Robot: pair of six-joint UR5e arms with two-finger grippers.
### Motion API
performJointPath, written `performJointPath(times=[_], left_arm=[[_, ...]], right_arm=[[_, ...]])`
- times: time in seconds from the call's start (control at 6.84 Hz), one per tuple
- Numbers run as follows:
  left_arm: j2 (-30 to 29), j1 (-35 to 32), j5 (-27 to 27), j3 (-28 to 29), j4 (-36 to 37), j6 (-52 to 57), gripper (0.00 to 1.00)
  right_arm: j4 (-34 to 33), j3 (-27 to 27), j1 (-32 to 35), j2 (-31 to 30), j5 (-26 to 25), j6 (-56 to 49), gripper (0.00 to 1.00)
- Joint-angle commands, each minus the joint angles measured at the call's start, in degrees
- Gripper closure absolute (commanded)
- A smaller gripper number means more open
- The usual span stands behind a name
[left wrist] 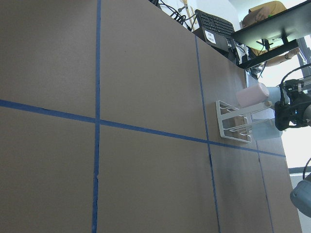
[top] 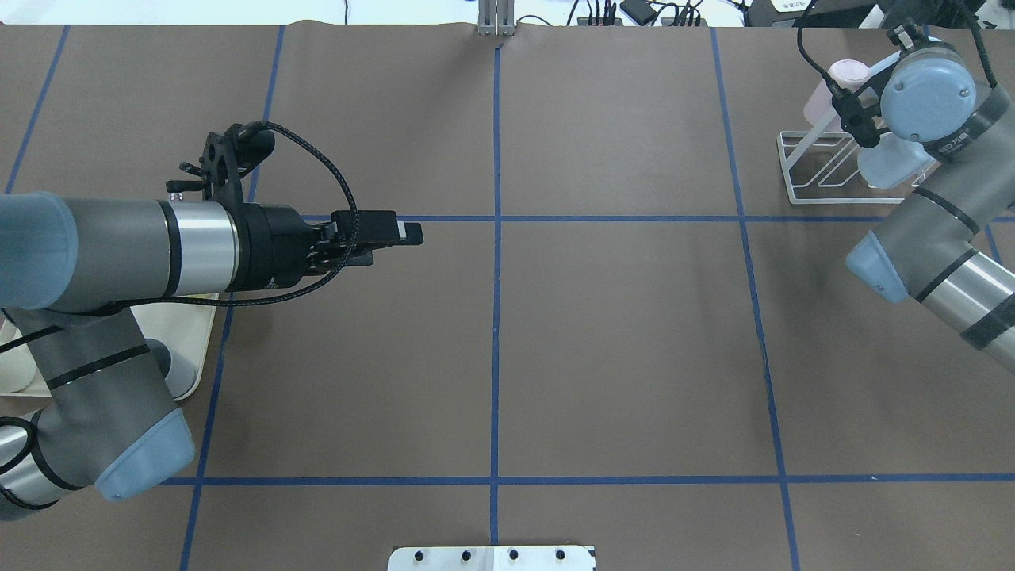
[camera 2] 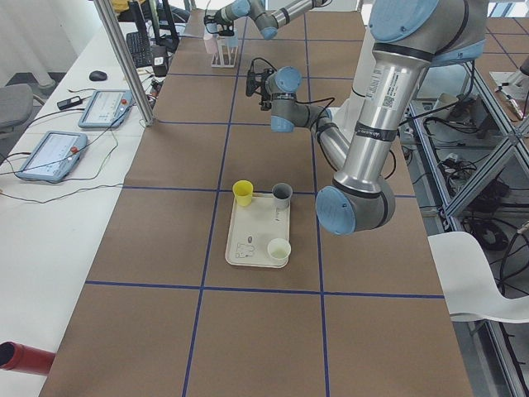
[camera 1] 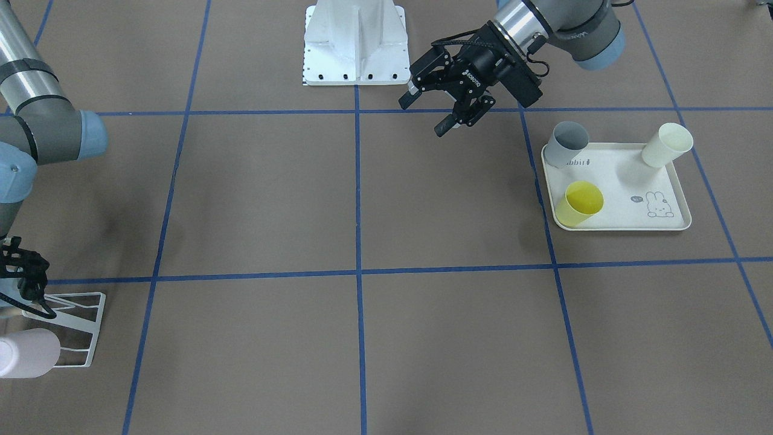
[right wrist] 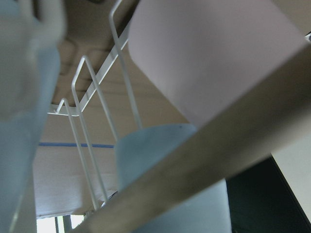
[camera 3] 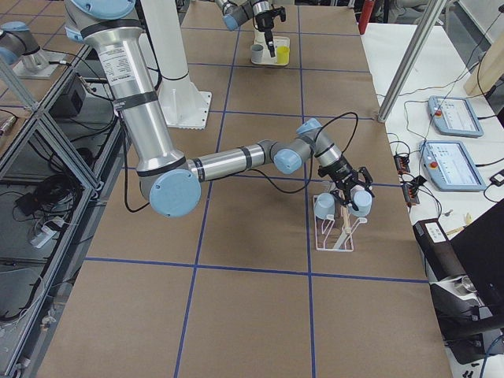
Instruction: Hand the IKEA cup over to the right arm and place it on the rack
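Note:
My right gripper (top: pixel 860 119) hangs over the white wire rack (top: pixel 801 170) at the table's far right corner, and its fingers are mostly hidden but seem to grip a cup. A light-blue cup (top: pixel 884 162) sits on the rack right beside it. A pink cup (top: pixel 829 83) sits on the rack's far side. The right wrist view is filled by the pink cup (right wrist: pixel 209 53), a light-blue cup (right wrist: pixel 160 160), the rack's prongs and a wooden peg (right wrist: pixel 204 165). My left gripper (camera 1: pixel 424 116) hovers open and empty over the table, left of centre.
A cream rabbit-print tray (camera 1: pixel 616 175) lies under my left arm and carries a grey cup (camera 1: pixel 567 142), a cream cup (camera 1: pixel 666 145) and a yellow cup (camera 1: pixel 581 203). The robot's white base (camera 1: pixel 355 42) stands at the table's near edge. Blue tape lines cross the brown table.

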Motion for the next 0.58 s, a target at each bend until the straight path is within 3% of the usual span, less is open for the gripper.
performJointPath(times=[0.0, 0.44], left_arm=[[0.0, 0.0, 0.0, 0.0, 0.0, 0.0, 0.0], [-0.1, 0.1, 0.9, 0.0, 0.0, -0.1, 0.0]], right_arm=[[0.1, 0.0, -0.1, 0.6, -0.5, 0.2, 0.01], [0.0, 1.6, 0.0, 1.7, -0.4, -0.1, 0.01]])
